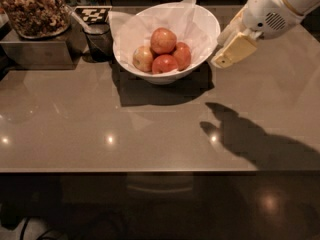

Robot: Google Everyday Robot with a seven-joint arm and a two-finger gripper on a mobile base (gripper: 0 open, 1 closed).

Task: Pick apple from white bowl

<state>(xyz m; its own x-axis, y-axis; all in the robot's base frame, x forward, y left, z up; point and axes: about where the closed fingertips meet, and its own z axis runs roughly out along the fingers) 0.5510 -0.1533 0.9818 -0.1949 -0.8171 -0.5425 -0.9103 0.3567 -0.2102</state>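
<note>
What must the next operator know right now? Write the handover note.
End effector: hangs just right of the white bowl, above the table, clear of the fruit.
Apple: in the bowl, on top of three smaller apples, on the paper lining.
Done: nothing picked yet.
Left: bring the end effector over the bowl, grasp the apple, lift it out.
</note>
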